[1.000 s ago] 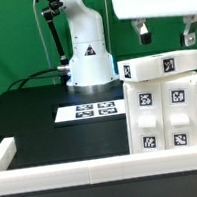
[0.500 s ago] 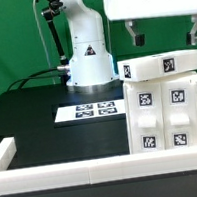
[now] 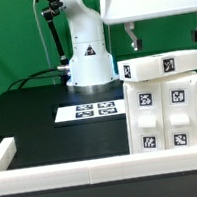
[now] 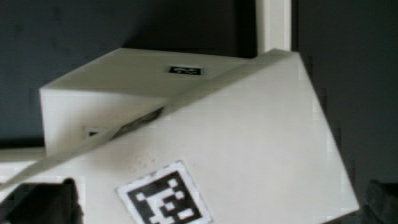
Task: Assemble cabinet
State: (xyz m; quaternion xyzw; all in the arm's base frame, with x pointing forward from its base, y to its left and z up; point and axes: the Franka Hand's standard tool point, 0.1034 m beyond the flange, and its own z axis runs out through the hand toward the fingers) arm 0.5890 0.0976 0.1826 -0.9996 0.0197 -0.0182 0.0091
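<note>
Cabinet [image 3: 166, 108]: stands on the table [image 3: 33, 110] at the exterior view's right, just behind the front rail [image 3: 56, 175]. A top slab [image 3: 161, 66] lies on the body, seemingly a little askew.

Gripper [image 3: 164, 35]: above the slab, not touching. Fingers spread wide, nothing held.

Step, as judged: work on the top slab.
- Descend straight, centred over the slab.
- Align finger pads parallel with two flat opposite faces before closing.
- Avoid side load, since the stack could shift.

Materials: smooth, hard white plastic, boxy, with crisp edges and likely little grip. Printed black-and-white tags [image 4: 169, 200] on the faces, matte. Wrist view shows a tagged sloping face and corner. Marker board [image 3: 88, 112] lies flat, well apart.
</note>
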